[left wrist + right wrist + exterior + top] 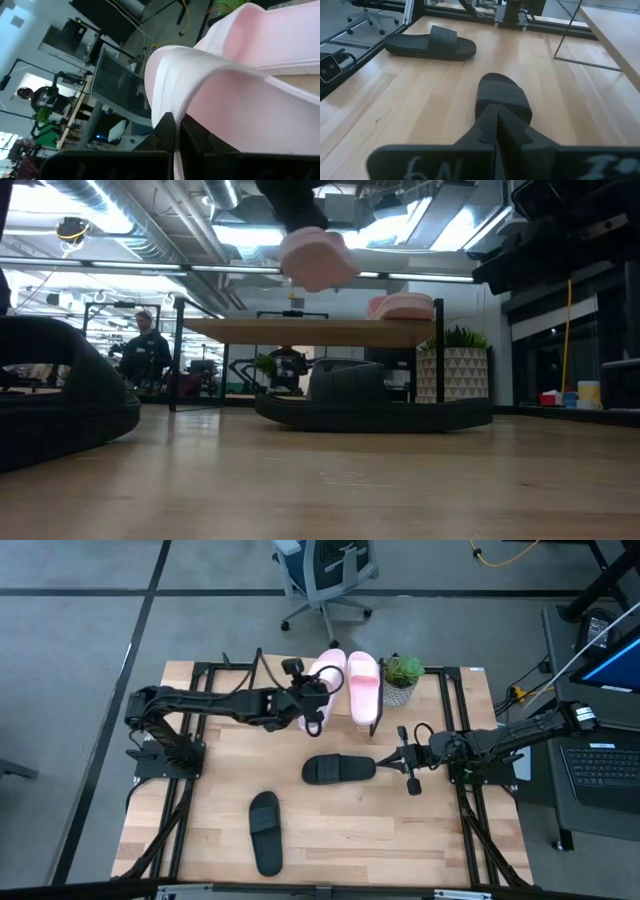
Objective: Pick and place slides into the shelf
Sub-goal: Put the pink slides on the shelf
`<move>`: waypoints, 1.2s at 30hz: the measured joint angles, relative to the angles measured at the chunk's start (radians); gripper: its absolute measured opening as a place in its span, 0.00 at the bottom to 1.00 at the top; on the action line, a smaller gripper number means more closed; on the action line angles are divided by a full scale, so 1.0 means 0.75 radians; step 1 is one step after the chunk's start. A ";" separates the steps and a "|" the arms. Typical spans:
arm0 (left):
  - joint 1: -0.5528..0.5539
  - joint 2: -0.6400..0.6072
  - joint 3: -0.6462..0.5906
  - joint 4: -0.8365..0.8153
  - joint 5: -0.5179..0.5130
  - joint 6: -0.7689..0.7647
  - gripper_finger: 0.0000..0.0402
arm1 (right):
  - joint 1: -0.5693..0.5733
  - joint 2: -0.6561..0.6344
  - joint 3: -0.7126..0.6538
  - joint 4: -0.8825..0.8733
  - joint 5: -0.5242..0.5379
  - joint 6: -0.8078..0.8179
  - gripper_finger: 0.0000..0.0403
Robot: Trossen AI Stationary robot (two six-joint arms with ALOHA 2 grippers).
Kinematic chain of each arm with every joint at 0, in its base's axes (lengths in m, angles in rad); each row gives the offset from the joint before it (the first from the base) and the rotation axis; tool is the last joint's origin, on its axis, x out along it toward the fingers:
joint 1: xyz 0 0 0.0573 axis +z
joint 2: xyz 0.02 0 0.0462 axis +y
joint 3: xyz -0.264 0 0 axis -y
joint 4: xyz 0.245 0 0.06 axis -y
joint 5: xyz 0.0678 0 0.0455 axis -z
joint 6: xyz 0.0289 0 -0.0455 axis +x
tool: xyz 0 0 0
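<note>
My left gripper (318,692) is shut on a pale pink slide (326,673) and holds it in the air above the shelf's plank top (250,330). The second pink slide (363,687) lies flat on the shelf top, sole down. One black slide (338,769) lies on the table in front of the shelf. The other black slide (265,830) lies nearer the table's near edge. My right gripper (392,759) is shut and hangs above the table just right of the first black slide's end (502,100), touching nothing that shows. My left gripper pinches the pink slide's broad strap at its edge (175,107) between the two fingers, coming level from the table's left. The slide is lifted clear, above the shelf top (315,255).
A small potted plant (402,675) stands at the shelf's right end. Black frame rails run along the table's left and right sides (462,730). Bare wood lies between the two black slides and toward the near right corner. An office chair (325,575) stands beyond the far edge.
</note>
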 joint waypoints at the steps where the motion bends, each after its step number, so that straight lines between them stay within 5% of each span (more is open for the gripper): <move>1: 0.004 0.018 0.031 -0.026 0.001 -0.005 0.00 | 0.000 0.000 0.000 -0.001 0.000 0.000 0.02; 11: 0.036 0.119 0.223 -0.171 -0.022 -0.159 0.00 | 0.000 0.000 0.000 -0.012 0.001 0.005 0.02; 20: 0.052 0.208 0.227 -0.162 -0.103 -0.149 0.00 | 0.000 0.000 0.000 -0.014 0.001 0.006 0.01; 36: 0.118 0.232 0.227 -0.171 -0.026 -0.226 0.00 | 0.000 0.000 0.000 -0.020 0.002 0.001 0.01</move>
